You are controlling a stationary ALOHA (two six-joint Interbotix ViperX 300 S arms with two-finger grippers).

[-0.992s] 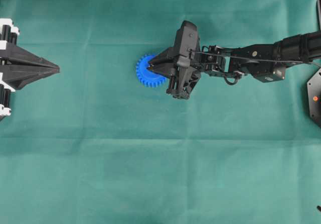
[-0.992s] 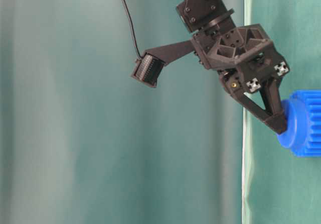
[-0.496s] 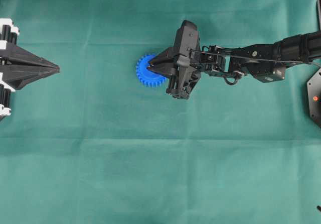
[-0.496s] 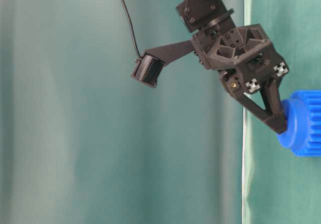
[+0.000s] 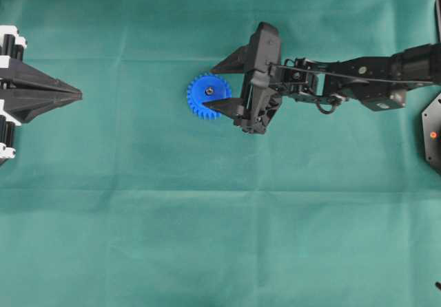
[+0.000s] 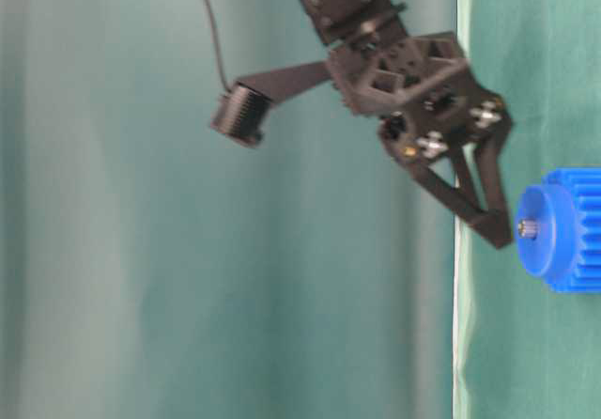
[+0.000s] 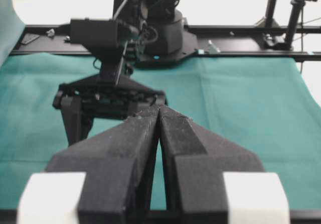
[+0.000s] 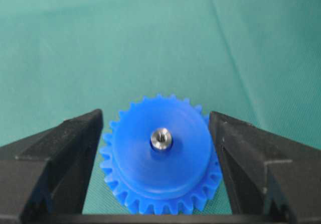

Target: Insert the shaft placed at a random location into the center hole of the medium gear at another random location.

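surface (image 5: 207, 238): covered in green cloth, creased in a few long lines.

right arm (image 5: 358, 80): black, reaching in from the right edge of the overhead view toward the middle, wrist camera hanging off it on a bracket.

left tool (image 5: 69, 96): parked at the left edge of the overhead view, well apart from everything else. fingers (image 7: 135, 138) pressed flat together, clenched on nothing.

right tool (image 5: 217, 85): released, jaws spread wide. in the overhead view one finger sits above the gear's right side and the other lies over its lower right rim. in the wrist view the two fingers (image 8: 60, 148) flank the gear on either side without touching it. from table level the fingertips stand just clear of the hub.

gear (image 5: 208, 96): bright blue, toothed, lying flat on the cloth a little left of centre, hub facing up.

hub (image 8: 159, 148): raised round disc, smooth, in the middle of the teeth.

shaft (image 8: 161, 138): small silvery pin, seated upright in the hole at the centre of the hub, its end standing slightly proud of the hub face; also seen from table level (image 6: 528, 230) as a small grey stub on the hub.
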